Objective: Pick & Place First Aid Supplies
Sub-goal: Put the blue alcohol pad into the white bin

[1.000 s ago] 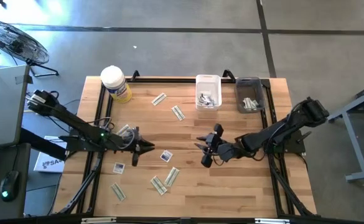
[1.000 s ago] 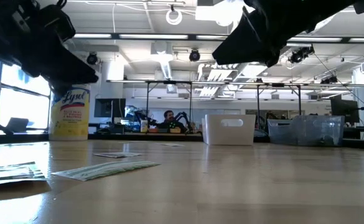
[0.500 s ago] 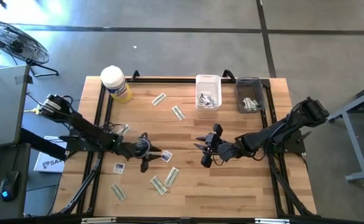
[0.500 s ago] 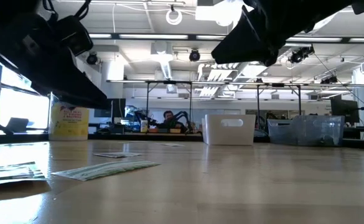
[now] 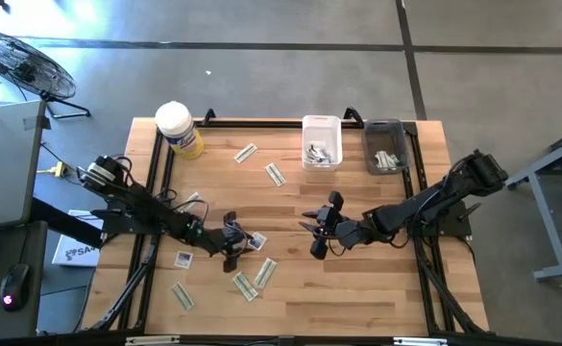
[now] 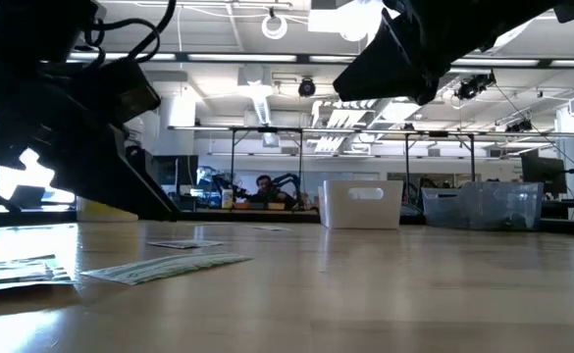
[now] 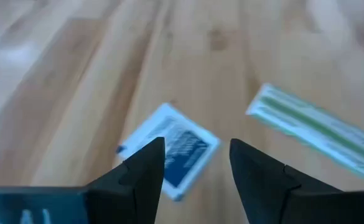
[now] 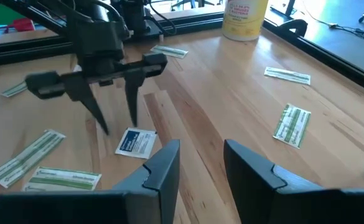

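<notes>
The first aid supplies lie flat and scattered on the wooden table (image 5: 357, 288). There are white-and-blue square packets (image 5: 256, 242) (image 5: 183, 259) and green-and-white strips (image 5: 265, 272) (image 5: 245, 285) (image 5: 182, 295) (image 5: 276, 174) (image 5: 245, 153). My left gripper (image 5: 233, 246) is open and points down at a slant. It hovers just left of one square packet (image 7: 172, 149), also seen from the right wrist (image 8: 136, 142), and its fingers (image 8: 132, 109) are clear of the packet. My right gripper (image 5: 319, 231) waits open and empty at mid-table (image 8: 197, 165).
A white bin (image 5: 321, 142) and a clear grey bin (image 5: 384, 146) at the far edge hold packets. A yellow tub with a white lid (image 5: 180, 130) stands at the far left corner. Black rails (image 5: 156, 173) run along the table's sides. Bare wood lies between the two grippers.
My left gripper has moved toward the table's right and near edges. It has sunk toward the square packet at mid-table, and its fingers stand wider apart than before. In the low view the left arm now hides most of the yellow tub. The packets have not moved.
</notes>
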Robot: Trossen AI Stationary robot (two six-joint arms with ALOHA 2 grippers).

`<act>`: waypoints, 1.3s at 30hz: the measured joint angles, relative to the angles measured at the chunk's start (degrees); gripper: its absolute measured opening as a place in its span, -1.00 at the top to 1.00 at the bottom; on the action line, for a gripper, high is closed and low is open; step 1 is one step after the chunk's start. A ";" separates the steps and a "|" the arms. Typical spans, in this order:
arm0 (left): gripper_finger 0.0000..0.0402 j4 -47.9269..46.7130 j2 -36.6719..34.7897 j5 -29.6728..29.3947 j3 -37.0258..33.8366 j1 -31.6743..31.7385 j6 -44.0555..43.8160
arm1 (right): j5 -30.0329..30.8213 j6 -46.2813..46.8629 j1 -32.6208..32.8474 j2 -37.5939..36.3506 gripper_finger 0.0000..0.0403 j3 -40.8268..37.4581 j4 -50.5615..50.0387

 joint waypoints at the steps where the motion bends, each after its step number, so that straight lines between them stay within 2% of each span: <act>1: 0.11 -0.52 0.38 -1.16 0.24 0.00 -0.16 | -0.13 0.00 0.00 0.00 0.41 0.00 0.00; 4: 0.11 -1.46 0.67 -3.38 0.57 0.02 -0.33 | -0.42 0.00 0.00 0.00 0.41 0.00 0.06; 18: 0.11 -6.15 0.72 -3.08 0.57 0.02 -4.42 | -0.70 0.00 0.00 -0.02 0.41 0.00 0.08; 22: 0.11 -6.97 0.72 -0.88 0.57 0.02 -3.69 | -0.73 0.01 0.00 -0.02 0.41 0.00 0.09; 32: 0.11 -3.72 6.78 -4.38 0.75 -0.13 -4.90 | -2.92 0.00 0.00 -0.04 0.41 0.00 0.13; 36: 0.23 -4.21 6.98 -4.56 0.75 -0.10 -6.03 | -3.26 -0.01 0.00 -0.04 0.41 0.00 0.13; 39: 0.40 -4.79 7.08 -4.52 0.75 0.01 -6.67 | -6.47 -1.14 0.00 -0.04 0.41 0.00 0.13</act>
